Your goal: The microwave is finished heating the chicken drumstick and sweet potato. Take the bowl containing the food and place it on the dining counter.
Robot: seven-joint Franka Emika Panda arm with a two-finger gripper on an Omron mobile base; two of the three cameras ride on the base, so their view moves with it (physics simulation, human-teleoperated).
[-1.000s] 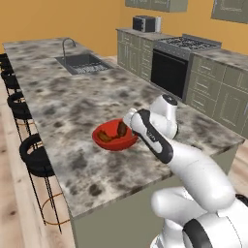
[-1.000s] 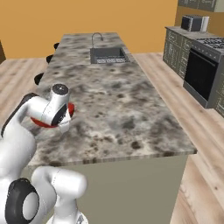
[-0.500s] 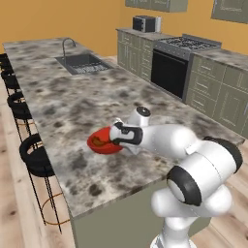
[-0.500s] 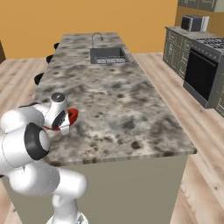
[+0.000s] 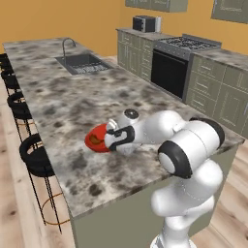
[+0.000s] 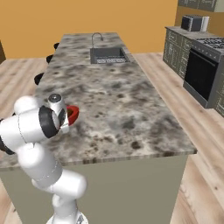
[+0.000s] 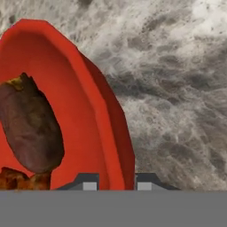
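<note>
Red bowl (image 5: pixel 97 139) low over or on the desk (image 5: pixel 63 104), at 9 o'clock of the tool (image 5: pixel 112 140) in the left base view, well clear of the sink (image 5: pixel 81 63) toward 12; contact with the top hard to judge. Tool narrow, pinching the rim, one tip inside the wall and one outside, food (image 7: pixel 30 126) at 9 o'clock in the hand view. Rigid, glossy, likely slippery and light; rim pinch off-centre, so probably prone to tipping — best kept level, loose lumps may roll.

1 bowl (image 5: pixel 96 139), 4 stools (image 5: pixel 38 160)
</note>
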